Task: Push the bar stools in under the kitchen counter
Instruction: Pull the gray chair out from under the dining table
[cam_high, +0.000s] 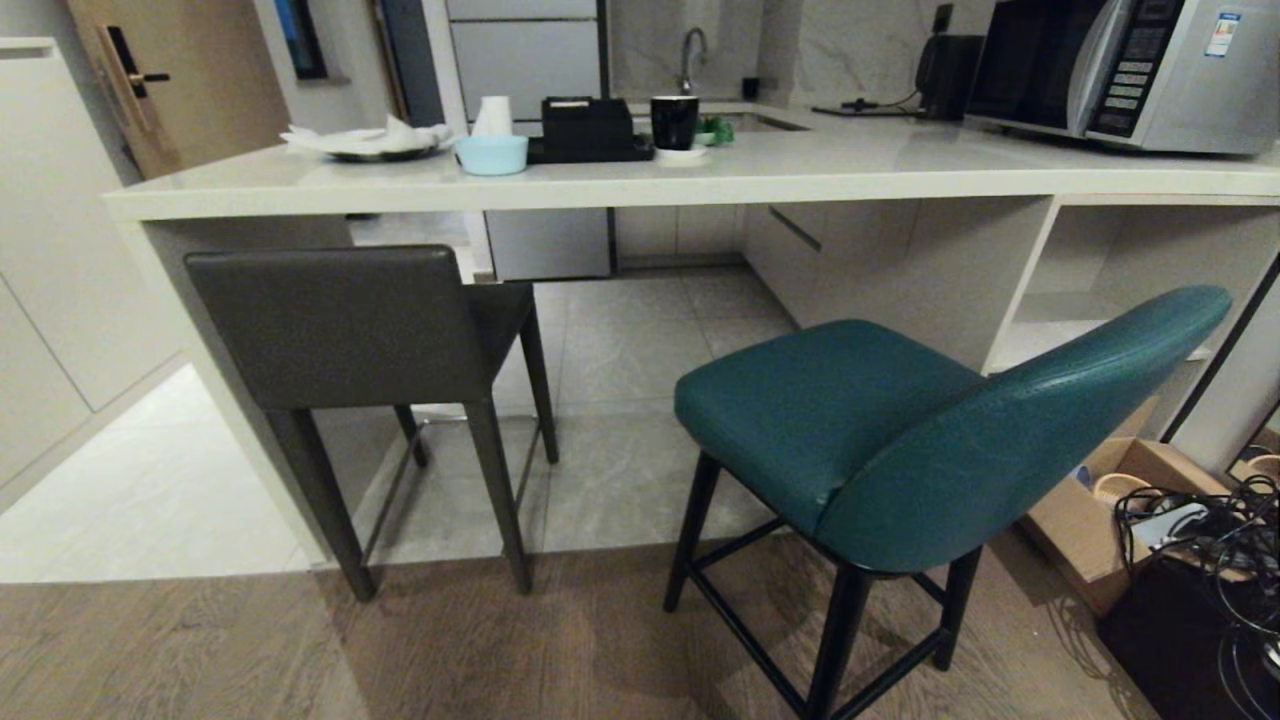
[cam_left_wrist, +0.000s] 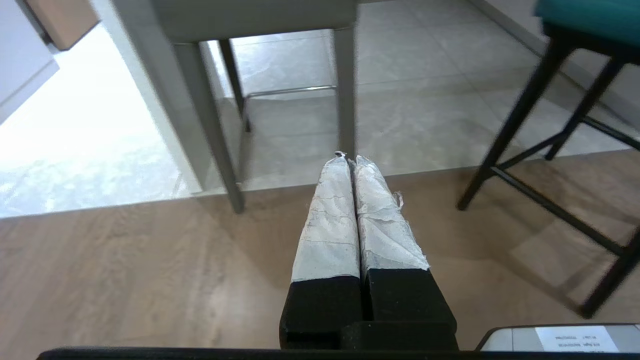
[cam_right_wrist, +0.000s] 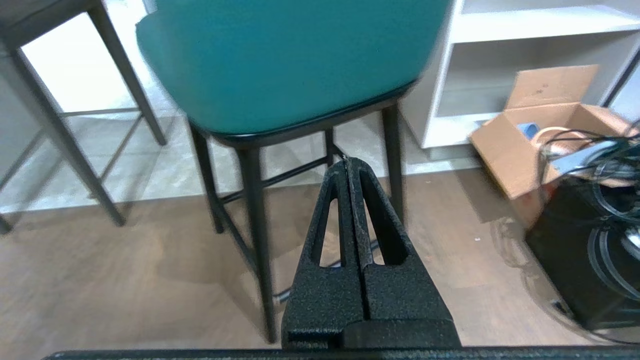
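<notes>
Teal stool (cam_high: 880, 440) stands clear of the desk (cam_high: 700, 175); grey stool (cam_high: 350, 330) half under. Both look rigid, top-heavy: I'd push low on backrests. Left tool (cam_left_wrist: 350, 159) and right tool (cam_right_wrist: 347, 162) pressed together, empty.

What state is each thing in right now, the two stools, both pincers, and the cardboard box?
Dark grey stool: upright, seat partly under the kitchen counter, back outside its edge.
Teal stool: upright, angled, standing fully clear of the counter.
Left pincer: shut, empty, pointing toward the grey stool.
Right pincer: shut, empty, behind the teal stool.
Cardboard box: flaps open, on the floor.
</notes>
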